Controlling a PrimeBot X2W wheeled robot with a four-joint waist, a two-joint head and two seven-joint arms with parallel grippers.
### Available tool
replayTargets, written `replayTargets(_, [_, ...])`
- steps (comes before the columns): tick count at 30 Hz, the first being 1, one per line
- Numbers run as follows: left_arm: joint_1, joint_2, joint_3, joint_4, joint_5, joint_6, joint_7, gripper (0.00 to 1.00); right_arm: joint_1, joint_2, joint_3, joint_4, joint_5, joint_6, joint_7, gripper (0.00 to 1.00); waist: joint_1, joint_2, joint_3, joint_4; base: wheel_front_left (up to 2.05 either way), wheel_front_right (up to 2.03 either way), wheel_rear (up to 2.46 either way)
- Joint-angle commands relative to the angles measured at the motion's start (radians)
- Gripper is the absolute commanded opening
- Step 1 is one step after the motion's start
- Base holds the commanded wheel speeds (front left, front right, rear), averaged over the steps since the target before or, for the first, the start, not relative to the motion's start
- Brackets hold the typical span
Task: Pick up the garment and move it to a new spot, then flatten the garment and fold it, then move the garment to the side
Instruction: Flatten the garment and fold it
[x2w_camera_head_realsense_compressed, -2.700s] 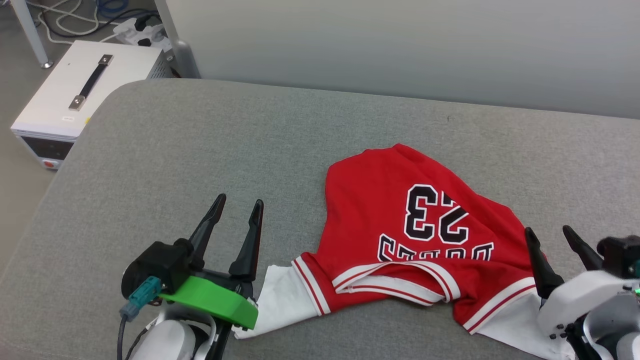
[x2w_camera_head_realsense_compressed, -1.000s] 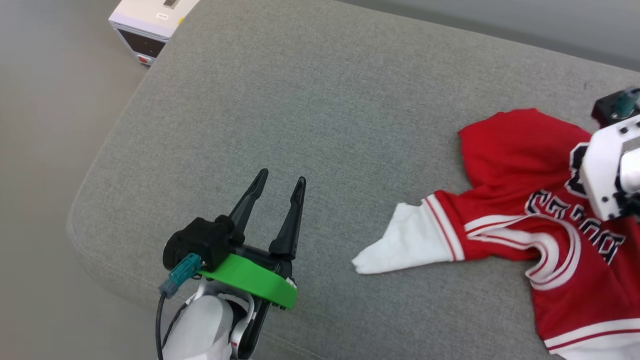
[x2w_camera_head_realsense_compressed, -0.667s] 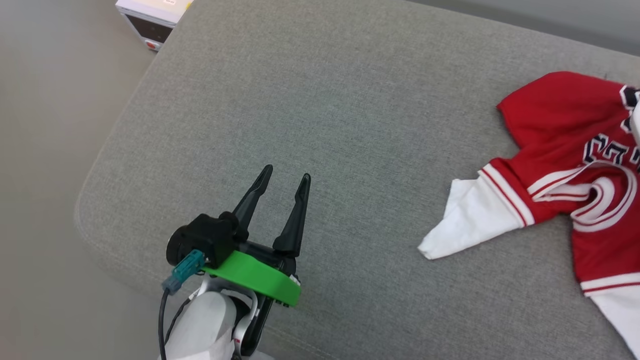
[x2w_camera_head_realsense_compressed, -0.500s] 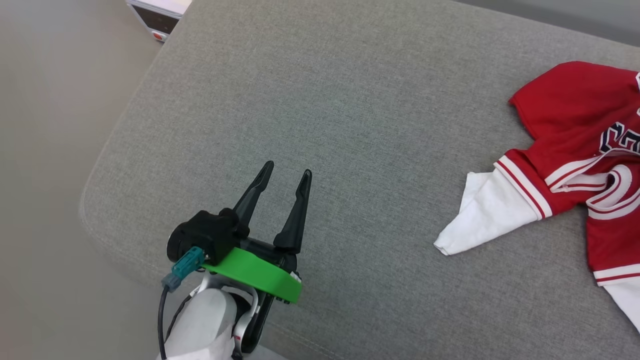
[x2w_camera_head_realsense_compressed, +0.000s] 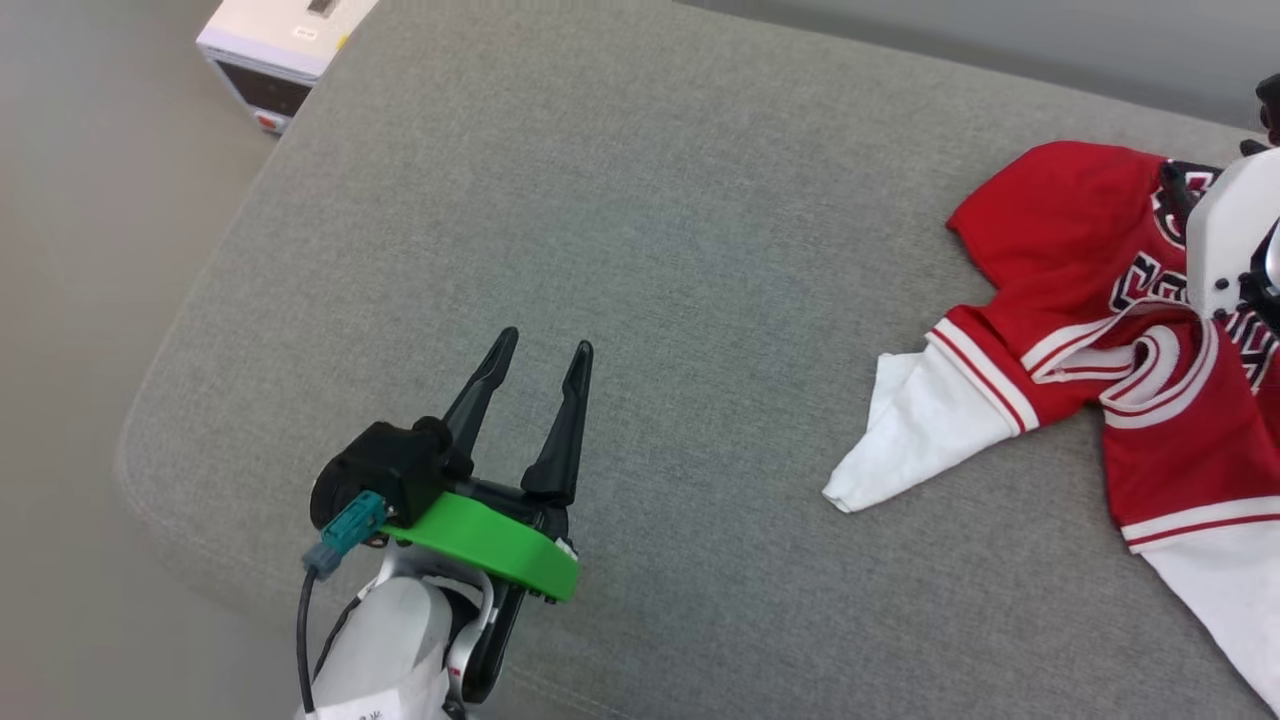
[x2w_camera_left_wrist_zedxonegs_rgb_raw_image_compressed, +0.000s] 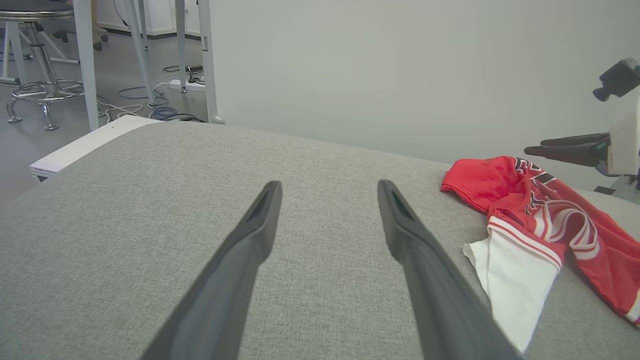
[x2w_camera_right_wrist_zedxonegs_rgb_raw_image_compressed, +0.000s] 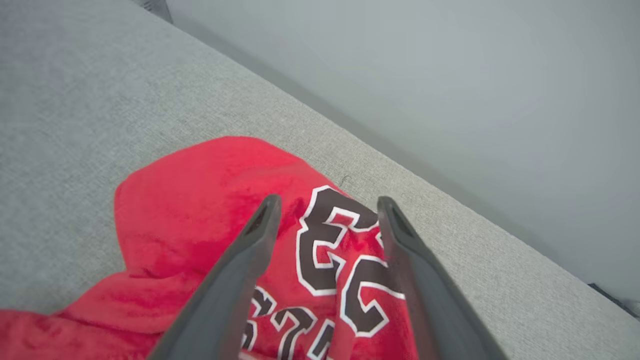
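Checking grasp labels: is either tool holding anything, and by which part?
Nothing is held. The left tool is open over the cushion; the right tool is open over the shirt, gripping no fabric.

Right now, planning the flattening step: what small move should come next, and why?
Probably bring the left jaws to the white sleeve: the shirt lies bunched, both sets of jaws stand open, and the left ones hover over bare cushion.

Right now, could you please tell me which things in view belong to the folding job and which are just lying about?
Job in hand:
garment
left tool
right tool
grey cushion under the garment

Lying about:
white box on the floor
stool
cables
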Motion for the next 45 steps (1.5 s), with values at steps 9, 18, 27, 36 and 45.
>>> replayTargets(9, [0.038, 0.028, 0.031, 0.048, -0.036, -0.003, -0.006, 1.0, 0.131, 0.026, -0.063, -0.078, 0.108, -0.002, -0.256, 1.0, -0.0001, 0.0, -0.168, -0.16, 0.0, 0.0, 0.0])
replayTargets(18, [0.085, 0.029, 0.05, 0.059, -0.051, -0.003, -0.006, 1.0, 0.375, 0.056, -0.214, -0.282, 0.139, -0.002, -0.409, 1.0, -0.0001, 0.0, -0.233, -0.255, 0.0, 0.0, 0.0])
replayTargets(27, [0.132, 0.014, 0.064, 0.059, -0.055, -0.003, -0.006, 1.0, 0.735, 0.179, -0.47, -0.582, 0.043, -0.002, -0.423, 1.0, -0.0001, 0.0, -0.253, -0.305, 0.0, 0.0, 0.0])
replayTargets(36, [0.17, 0.005, 0.07, 0.051, -0.049, -0.003, -0.006, 1.0, 0.995, 0.359, -0.623, -0.837, -0.077, -0.002, -0.369, 1.0, -0.0001, 0.0, -0.248, -0.331, 0.0, 0.0, 0.0])
replayTargets(45, [0.137, 0.032, 0.026, 0.071, -0.033, -0.003, -0.006, 1.0, 1.053, 0.412, -0.653, -0.965, -0.116, -0.002, -0.295, 1.0, -0.0001, 0.0, -0.2, -0.359, 0.0, 0.0, 0.0])
